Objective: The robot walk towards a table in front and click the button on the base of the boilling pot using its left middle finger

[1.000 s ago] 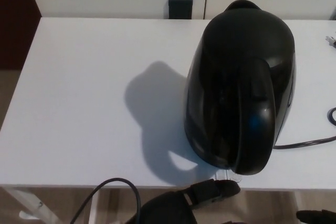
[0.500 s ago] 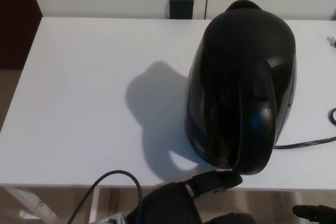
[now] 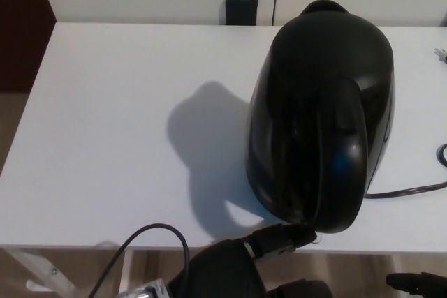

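Below the boiling pot (image 3: 320, 113), at the table's (image 3: 105, 137) near edge, the left hand (image 3: 283, 239) reached in with one finger stretched toward the pot's base, holding nothing, its tip just at the foot of the handle. The pot stood right of the table's middle, its long axis running away from the robot, its base button hidden beneath the body. Left of the pot fell only its shadow. Right of the pot trailed a power cord (image 3: 408, 190). The right hand (image 3: 417, 283) hung farther off, low and right of the pot; its fingers I couldn't make out.
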{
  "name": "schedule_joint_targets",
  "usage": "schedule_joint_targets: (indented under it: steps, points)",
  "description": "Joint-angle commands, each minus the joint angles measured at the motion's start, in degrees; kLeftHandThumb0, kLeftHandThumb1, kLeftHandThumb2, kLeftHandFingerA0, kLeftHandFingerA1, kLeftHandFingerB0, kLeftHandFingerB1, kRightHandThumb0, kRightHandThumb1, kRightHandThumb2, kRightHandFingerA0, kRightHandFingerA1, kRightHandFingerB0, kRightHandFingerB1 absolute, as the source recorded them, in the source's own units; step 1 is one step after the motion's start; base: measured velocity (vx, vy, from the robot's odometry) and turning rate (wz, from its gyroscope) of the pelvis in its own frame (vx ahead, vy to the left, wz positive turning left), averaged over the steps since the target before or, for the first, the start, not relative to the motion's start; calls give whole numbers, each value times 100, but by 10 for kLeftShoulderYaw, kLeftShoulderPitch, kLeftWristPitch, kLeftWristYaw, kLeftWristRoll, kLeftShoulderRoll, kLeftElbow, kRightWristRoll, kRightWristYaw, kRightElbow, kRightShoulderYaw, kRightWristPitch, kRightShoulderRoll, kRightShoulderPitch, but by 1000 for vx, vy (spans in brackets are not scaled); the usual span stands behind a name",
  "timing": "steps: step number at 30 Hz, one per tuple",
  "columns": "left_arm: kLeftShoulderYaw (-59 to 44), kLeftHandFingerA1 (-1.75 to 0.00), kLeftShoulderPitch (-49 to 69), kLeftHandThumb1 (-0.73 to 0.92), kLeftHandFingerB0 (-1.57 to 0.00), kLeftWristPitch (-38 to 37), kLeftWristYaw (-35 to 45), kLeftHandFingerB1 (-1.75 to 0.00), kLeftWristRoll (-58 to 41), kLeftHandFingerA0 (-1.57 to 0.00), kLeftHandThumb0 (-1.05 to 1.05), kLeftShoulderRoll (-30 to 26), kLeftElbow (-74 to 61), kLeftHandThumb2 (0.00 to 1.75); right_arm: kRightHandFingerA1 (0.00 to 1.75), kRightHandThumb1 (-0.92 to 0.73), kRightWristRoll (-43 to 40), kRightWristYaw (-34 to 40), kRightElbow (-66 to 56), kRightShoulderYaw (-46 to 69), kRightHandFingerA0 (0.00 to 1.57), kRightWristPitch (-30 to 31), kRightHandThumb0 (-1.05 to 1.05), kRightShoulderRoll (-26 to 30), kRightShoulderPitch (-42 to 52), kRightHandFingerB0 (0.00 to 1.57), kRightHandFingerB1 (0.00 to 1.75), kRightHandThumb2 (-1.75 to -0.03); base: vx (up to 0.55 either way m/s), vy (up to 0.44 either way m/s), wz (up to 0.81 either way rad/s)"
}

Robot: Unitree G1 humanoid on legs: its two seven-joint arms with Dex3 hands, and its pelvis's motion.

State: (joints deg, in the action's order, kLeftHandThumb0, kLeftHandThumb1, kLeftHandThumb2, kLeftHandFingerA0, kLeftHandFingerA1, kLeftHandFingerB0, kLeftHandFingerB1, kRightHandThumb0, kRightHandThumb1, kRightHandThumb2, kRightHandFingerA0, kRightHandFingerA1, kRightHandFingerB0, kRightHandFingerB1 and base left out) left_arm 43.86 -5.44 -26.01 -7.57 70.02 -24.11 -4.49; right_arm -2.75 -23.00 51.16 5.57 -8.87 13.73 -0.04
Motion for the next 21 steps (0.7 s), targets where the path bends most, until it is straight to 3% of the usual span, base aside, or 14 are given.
schedule_joint_targets:
  steps: [1, 4, 10, 11, 12, 13, 21]
  points:
    - [-1, -29, -2, 82, -17, 16, 2, -27, 16, -27, -67, -1, 6, 64, 47, -52, -6, 0, -5, 3, 63, -3, -33, 1, 3, 56, 42, -56, 0, 0, 0]
    - [-2, -29, -3, 81, -16, 15, 4, -26, 13, -26, -67, 0, 10, 64, 48, -52, -6, 3, -15, 2, 66, 1, -30, 0, 6, 58, 43, -55, 0, 0, 0]
    - [0, -29, -7, 80, -16, 15, 16, -26, 14, -26, -67, 5, 5, 64, 47, -52, 1, 13, -12, -4, 61, 8, -26, 3, 0, 48, 40, -55, 0, 0, 0]
    - [0, -39, -7, 68, -13, 16, 18, -38, 13, -18, -71, 5, 5, 87, 48, -52, 1, 13, -15, -4, 63, 9, -26, 3, 1, 51, 41, -55, 0, 0, 0]
    - [0, -38, -7, 69, -13, 16, 19, -38, 13, -18, -71, 6, 5, 88, 48, -52, 1, 13, -15, -4, 63, 10, -27, 3, 0, 51, 41, -55, 0, 0, 0]
    - [1, -29, -8, 81, -16, 15, 20, -26, 15, -25, -67, 6, 5, 65, 47, -52, 1, 14, -15, -4, 63, 13, -27, 3, 0, 52, 41, -55, 0, 0, 0]
    - [4, -29, -7, 80, -17, 13, 10, -27, 20, -27, -67, 10, 10, 64, 47, -54, 7, 22, -25, -9, 61, 19, -26, 5, 2, 47, 39, -56, 0, 0, 0]
